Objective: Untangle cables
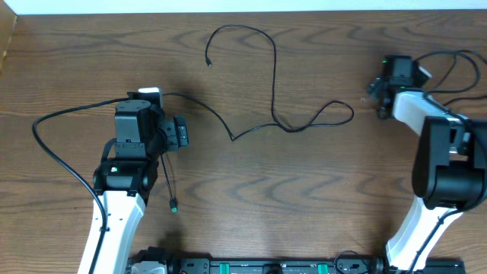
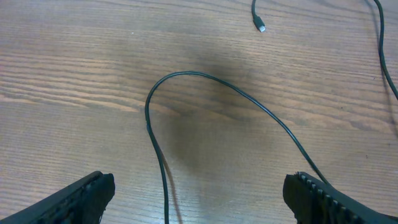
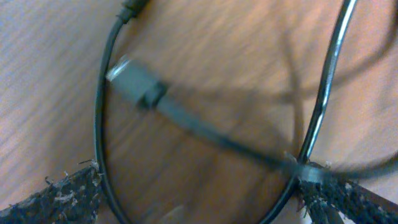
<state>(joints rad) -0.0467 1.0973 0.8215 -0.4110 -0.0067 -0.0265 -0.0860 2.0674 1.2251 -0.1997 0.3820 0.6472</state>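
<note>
A long thin black cable [image 1: 274, 76] winds across the middle of the table from its plug end [image 1: 208, 62] to my left gripper [image 1: 183, 133]. In the left wrist view this cable [image 2: 186, 73] bends in an arc and runs down between the wide-apart fingers of my left gripper [image 2: 199, 186], which is open and holds nothing. My right gripper [image 1: 374, 91] hovers at the far right. Its blurred wrist view shows a grey plug [image 3: 134, 84] and a black cable loop [image 3: 99, 124] lying on the wood between the spread fingers of my right gripper [image 3: 199, 180], which is open.
A short black cord with a green plug [image 1: 173, 204] hangs by the left arm. A thin black line [image 1: 46, 144] curves out to the left of that arm. More black cords [image 1: 456, 55] loop behind the right arm near the table's back edge.
</note>
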